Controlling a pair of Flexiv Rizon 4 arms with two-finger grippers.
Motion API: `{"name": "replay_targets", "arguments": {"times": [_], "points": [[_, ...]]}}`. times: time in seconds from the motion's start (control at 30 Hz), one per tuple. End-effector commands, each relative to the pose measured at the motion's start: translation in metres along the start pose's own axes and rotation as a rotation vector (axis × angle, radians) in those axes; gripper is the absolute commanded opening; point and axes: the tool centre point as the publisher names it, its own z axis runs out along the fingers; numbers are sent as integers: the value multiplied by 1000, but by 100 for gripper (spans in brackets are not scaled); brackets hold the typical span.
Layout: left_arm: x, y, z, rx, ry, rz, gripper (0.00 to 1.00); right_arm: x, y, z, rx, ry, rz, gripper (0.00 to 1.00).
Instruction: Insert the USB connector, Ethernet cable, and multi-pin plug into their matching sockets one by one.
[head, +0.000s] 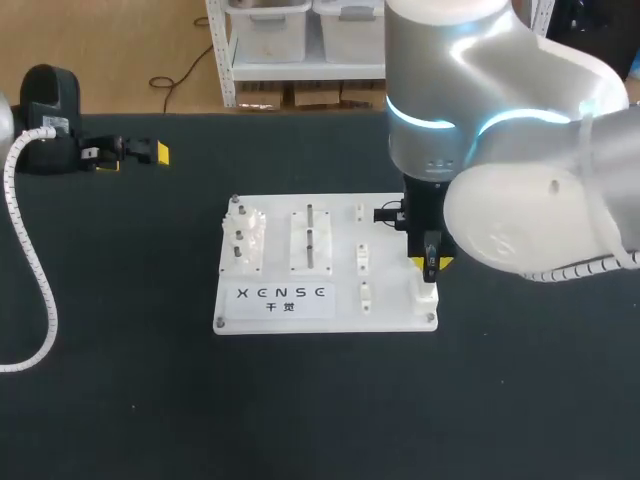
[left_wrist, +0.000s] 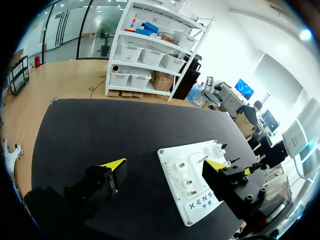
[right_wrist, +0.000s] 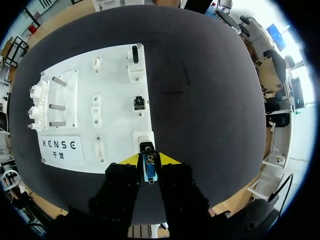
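I counted one white board (head: 392, 272) at mid-frame in the head view. Three sockets (right_wrist: 139, 103) lay in a row ahead of my right gripper (right_wrist: 150, 160), which was clenched on the single multi-pin plug (right_wrist: 149, 171), just short of the nearest white socket (right_wrist: 143, 138). My left gripper (head: 132, 156), upper left of that frame, stood released, fingers wide apart.
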Motion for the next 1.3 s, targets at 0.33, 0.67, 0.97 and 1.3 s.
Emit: {"name": "replay_targets", "arguments": {"times": [0.33, 0.67, 0.97, 1.3], "points": [[0, 0, 0, 0, 0, 0, 100, 2, -5, 46, 8, 25, 9, 9], [0, 0, 0, 0, 0, 0, 100, 2, -6, 48, 0, 30, 7, 22], [0, 0, 0, 0, 0, 0, 100, -2, -10, 34, -23, 2, 11, 100], [0, 0, 0, 0, 0, 0, 100, -7, -18, 15, -63, -45, 18, 100]]}}
